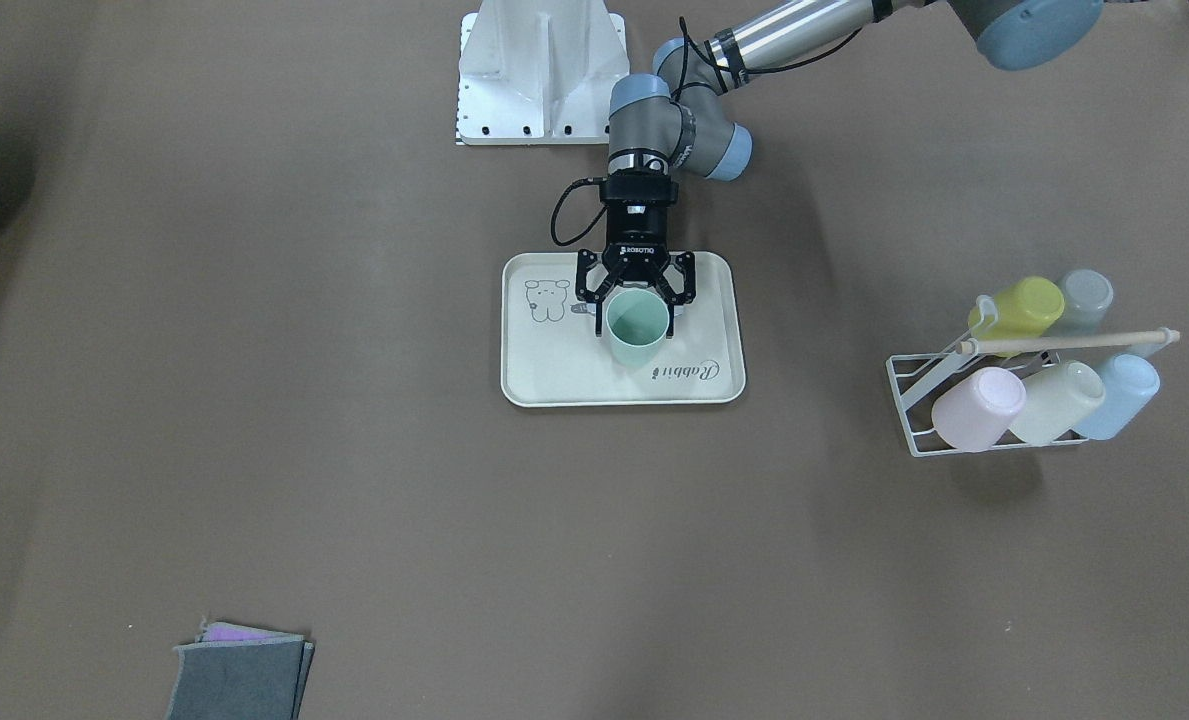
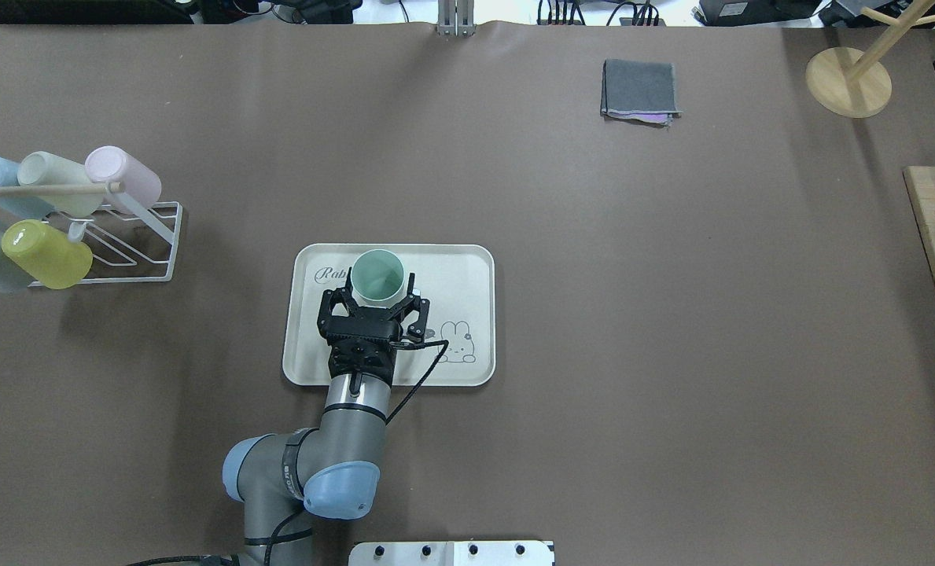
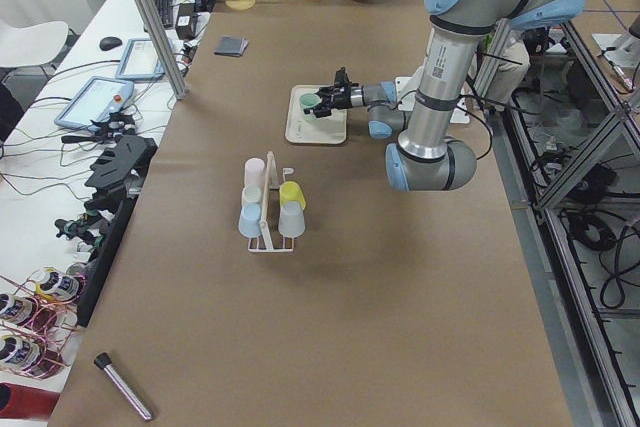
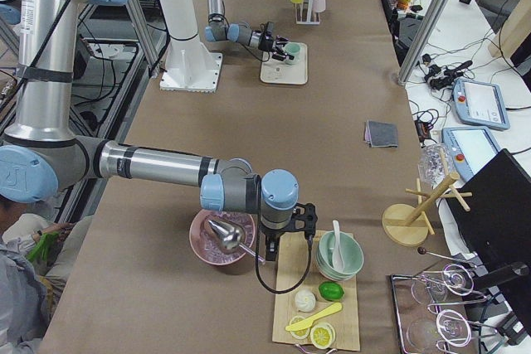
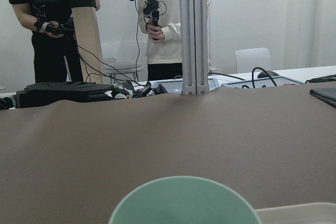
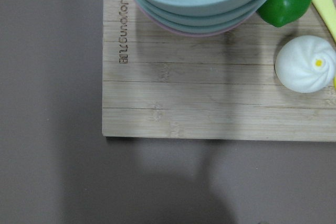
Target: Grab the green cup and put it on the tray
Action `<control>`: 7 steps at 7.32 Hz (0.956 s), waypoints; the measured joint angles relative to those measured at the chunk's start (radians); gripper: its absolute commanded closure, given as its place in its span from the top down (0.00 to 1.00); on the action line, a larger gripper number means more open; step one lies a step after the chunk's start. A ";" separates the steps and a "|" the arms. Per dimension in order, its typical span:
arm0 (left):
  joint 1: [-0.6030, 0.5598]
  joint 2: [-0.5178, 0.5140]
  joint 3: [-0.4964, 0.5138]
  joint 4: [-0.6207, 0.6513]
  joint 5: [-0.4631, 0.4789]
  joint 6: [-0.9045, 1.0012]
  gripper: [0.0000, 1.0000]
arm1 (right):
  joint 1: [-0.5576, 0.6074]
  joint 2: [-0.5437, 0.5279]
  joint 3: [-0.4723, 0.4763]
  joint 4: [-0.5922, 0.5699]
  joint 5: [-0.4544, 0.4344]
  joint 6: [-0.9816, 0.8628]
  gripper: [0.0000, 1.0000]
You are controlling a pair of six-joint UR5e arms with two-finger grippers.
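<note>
I see the cup standing upright on the tray, mid-frame in the front view. The left gripper flanks it with its jaws spread apart. The right gripper hangs over a board, lower centre of the right-side view; its jaws stand wide open.

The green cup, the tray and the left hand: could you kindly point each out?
green cup (image 1: 638, 318), front-facing view, inside its open mouth.
tray (image 1: 554, 368), front-facing view, bare floor below the drawing.
left hand (image 2: 380, 277), overhead view, midway between its fingertips.
</note>
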 measured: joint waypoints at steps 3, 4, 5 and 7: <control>-0.005 0.014 -0.050 0.001 -0.003 0.005 0.98 | 0.000 0.000 -0.001 0.000 -0.001 0.000 1.00; -0.007 0.029 -0.082 0.002 -0.005 0.013 0.98 | 0.000 0.000 -0.001 0.000 0.000 0.000 1.00; -0.009 0.050 -0.121 0.003 -0.007 0.025 0.98 | 0.000 0.000 0.000 0.000 0.000 0.000 1.00; -0.018 0.106 -0.232 0.005 -0.013 0.057 0.98 | 0.000 0.004 0.001 0.001 0.000 0.000 1.00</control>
